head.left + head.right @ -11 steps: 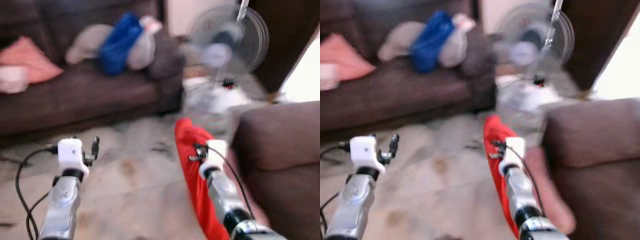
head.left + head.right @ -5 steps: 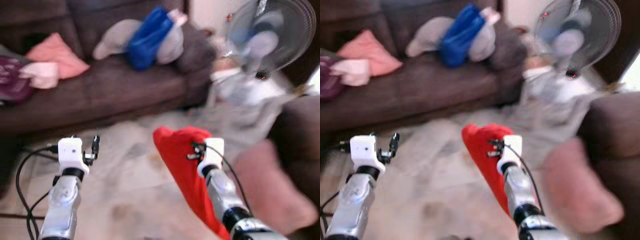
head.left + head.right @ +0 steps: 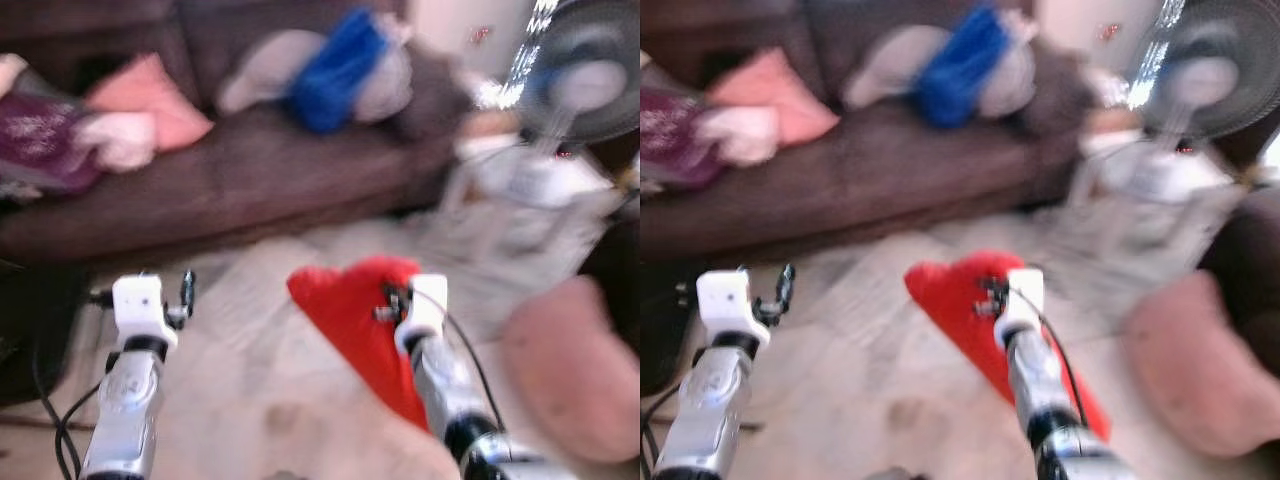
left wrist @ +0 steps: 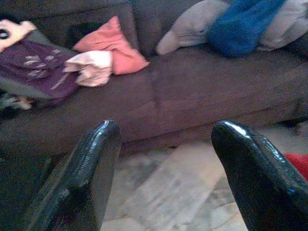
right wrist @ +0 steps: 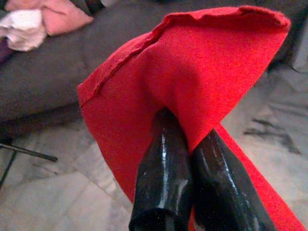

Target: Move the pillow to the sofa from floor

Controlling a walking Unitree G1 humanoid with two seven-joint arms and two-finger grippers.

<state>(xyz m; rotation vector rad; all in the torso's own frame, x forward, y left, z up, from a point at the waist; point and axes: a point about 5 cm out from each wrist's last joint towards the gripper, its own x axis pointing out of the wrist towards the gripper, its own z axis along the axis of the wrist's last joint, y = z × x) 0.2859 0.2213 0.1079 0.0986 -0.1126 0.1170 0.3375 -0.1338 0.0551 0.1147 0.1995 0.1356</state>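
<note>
A red pillow (image 3: pixel 355 318) hangs in the air over the pale floor, pinched by my right gripper (image 3: pixel 388 300), which is shut on its upper edge. Up close, the two black fingers (image 5: pixel 166 178) clamp the red fabric (image 5: pixel 192 82). My left gripper (image 3: pixel 186 290) is raised on the left, open and holding nothing; its fingers (image 4: pixel 91 168) frame the dark brown sofa (image 4: pixel 192 91) ahead. The sofa (image 3: pixel 250 170) runs across the back of the room beyond the pillow.
The sofa holds a pink cushion (image 3: pixel 150 100), a purple cloth (image 3: pixel 40 140), and grey and blue pillows (image 3: pixel 335 65). A standing fan (image 3: pixel 585 80) is at the back right. A pink cushion (image 3: pixel 570 365) leans on a second dark sofa at the right. Cables trail on the floor at left.
The view has swung to the left, bringing more of the long sofa into sight. The red pillow stays held in my right gripper, now showing broader. Left gripper's pose is unchanged.
</note>
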